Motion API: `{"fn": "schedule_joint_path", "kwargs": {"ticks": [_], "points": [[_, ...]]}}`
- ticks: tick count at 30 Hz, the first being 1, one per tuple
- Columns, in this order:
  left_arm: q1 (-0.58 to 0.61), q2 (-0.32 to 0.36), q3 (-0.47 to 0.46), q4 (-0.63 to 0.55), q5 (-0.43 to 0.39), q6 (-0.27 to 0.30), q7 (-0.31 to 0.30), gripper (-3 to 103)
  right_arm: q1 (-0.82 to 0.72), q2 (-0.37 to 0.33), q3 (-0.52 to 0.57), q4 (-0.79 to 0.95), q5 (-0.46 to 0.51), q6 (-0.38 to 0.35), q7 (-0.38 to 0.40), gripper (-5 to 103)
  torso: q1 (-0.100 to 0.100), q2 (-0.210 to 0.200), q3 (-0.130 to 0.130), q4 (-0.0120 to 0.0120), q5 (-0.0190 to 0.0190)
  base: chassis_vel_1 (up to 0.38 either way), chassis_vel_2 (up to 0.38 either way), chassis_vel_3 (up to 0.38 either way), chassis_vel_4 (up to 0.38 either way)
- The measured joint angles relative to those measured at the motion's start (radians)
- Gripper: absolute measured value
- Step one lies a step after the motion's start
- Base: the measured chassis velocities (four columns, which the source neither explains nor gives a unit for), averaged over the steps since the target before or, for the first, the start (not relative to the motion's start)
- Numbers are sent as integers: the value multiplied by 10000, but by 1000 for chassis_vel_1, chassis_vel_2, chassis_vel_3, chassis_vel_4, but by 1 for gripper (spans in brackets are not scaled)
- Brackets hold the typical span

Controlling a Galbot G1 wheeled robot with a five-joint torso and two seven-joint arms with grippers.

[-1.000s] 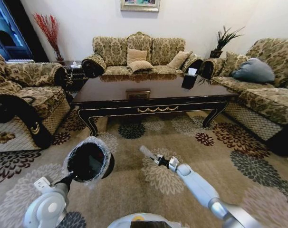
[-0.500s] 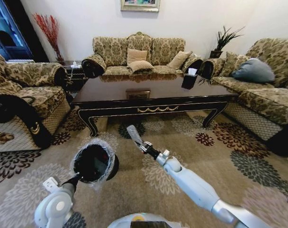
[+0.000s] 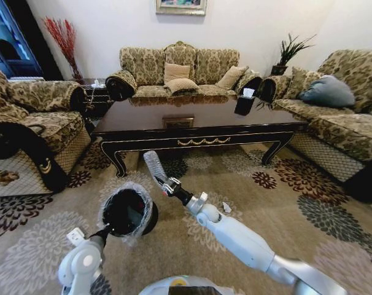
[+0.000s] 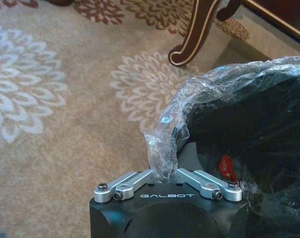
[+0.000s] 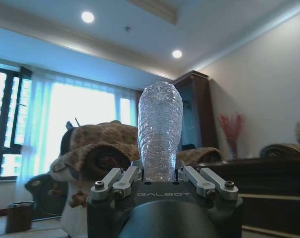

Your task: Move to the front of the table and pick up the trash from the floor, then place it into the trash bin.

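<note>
My right gripper [image 3: 164,183] is shut on the clear plastic bottle [image 3: 154,165], which sticks up out of the fingers just right of and beyond the trash bin [image 3: 127,212]. In the right wrist view the bottle [image 5: 160,131] rises between the fingers [image 5: 121,179], its cap end hidden. The black bin has a crinkly clear liner, and my left gripper [image 3: 105,232] is shut on its near rim. The left wrist view shows that gripper [image 4: 163,174] pinching liner and rim of the bin [image 4: 249,129], with a small red piece [image 4: 226,166] inside. A small white scrap [image 3: 226,207] lies on the carpet.
The dark wood table [image 3: 198,126] stands across the carpet ahead, its curved leg [image 4: 195,30] close to the bin. A black tissue box [image 3: 244,103] sits on it. Sofas ring the room on the left [image 3: 38,123], back [image 3: 181,70] and right [image 3: 345,117].
My right arm has swung left and upward with the bottle, from mid-carpet to beside the bin. The left arm and the bin have shifted slightly right.
</note>
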Motion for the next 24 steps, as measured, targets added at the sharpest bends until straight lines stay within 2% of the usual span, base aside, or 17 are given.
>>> {"fn": "schedule_joint_path", "kwargs": {"ticks": [5,7,10,15,24], "points": [[-246,-102,171,292,66,-11,3,0,441,205,-841,11,-221,214,-28,27,0,0,0,1,0,0,0,0,0],[-246,-102,171,292,66,-11,3,0,441,205,-841,11,-221,214,-28,27,0,0,0,1,0,0,0,0,0],[-465,-153,312,446,68,-13,14,0,659,593,-1880,-177,-796,416,-25,27,1,0,0,1,1,0,0,0,0],[-531,-205,424,545,102,-13,66,0,704,991,-2199,-469,-1178,501,107,26,0,0,0,1,0,0,0,0,0],[-590,-188,438,605,122,-18,98,0,661,1138,-2229,-744,-1560,589,476,26,0,0,0,1,1,0,0,0,0]]}}
